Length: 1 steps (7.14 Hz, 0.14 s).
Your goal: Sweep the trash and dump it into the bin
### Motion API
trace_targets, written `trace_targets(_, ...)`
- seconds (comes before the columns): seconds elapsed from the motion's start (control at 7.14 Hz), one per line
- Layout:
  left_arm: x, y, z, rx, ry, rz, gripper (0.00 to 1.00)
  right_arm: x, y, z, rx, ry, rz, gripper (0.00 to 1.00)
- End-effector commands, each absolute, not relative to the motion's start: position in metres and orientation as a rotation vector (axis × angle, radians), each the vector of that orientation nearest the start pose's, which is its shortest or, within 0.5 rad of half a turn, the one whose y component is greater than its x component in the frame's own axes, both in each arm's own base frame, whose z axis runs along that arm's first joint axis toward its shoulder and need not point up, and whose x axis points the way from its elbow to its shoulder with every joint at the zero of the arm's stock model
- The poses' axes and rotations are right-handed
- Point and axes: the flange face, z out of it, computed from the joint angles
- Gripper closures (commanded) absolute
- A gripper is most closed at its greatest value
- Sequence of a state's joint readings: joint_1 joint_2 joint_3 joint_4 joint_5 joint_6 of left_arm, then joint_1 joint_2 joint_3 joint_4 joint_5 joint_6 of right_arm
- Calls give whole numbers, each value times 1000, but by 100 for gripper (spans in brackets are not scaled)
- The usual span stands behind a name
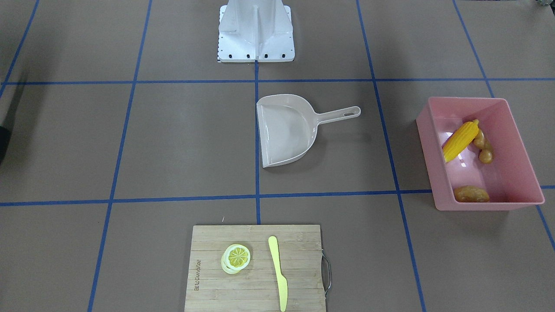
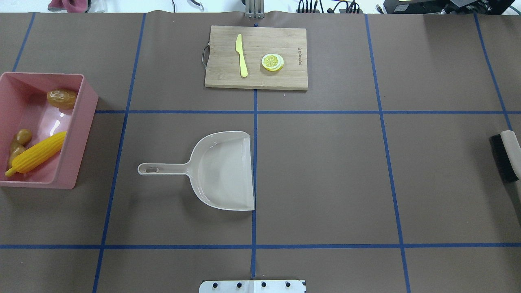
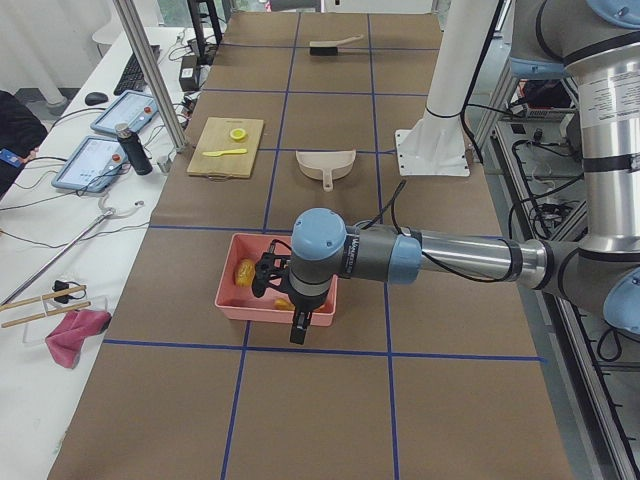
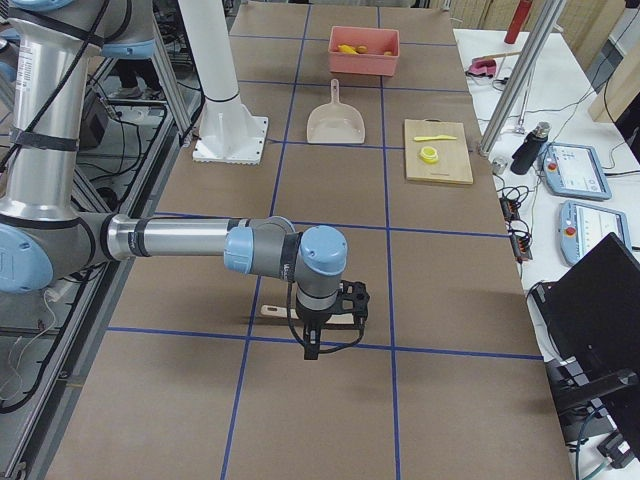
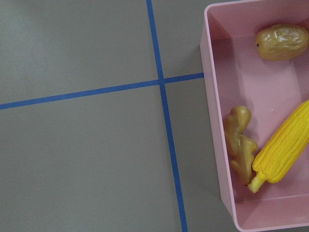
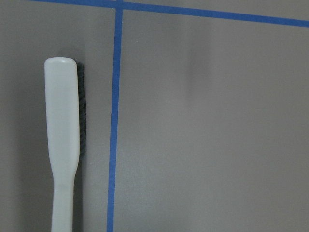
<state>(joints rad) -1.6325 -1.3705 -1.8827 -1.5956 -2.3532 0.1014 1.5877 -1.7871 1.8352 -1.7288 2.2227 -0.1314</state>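
The pink bin [image 2: 87, 122] stands at the table's left end and holds the yellow corn cob [image 2: 37, 154], the brown potato [image 2: 62, 98] and the tan ginger root [image 2: 19, 140]. The left wrist view looks down on the bin [image 5: 212, 96] with the corn [image 5: 285, 150], potato [image 5: 281, 42] and ginger [image 5: 241, 142] in it. My left gripper [image 3: 300, 325] hangs beside the bin's outer edge. My right gripper [image 4: 318, 340] hangs over a brush. I cannot tell whether either is open or shut.
A beige dustpan [image 2: 222, 171] lies empty at the table's middle. A white-backed black-bristled brush [image 2: 506, 156] lies at the right end and shows in the right wrist view [image 6: 63, 145]. A wooden cutting board [image 2: 293, 77] at the far edge bears a lemon slice [image 2: 272, 62] and a yellow knife [image 2: 241, 55].
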Motion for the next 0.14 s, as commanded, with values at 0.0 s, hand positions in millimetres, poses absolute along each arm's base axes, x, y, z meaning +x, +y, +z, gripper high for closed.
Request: trace_targets(0.0,-88,-408,594,185,769,87,1,79,-390,648,-56,-657,-75,0)
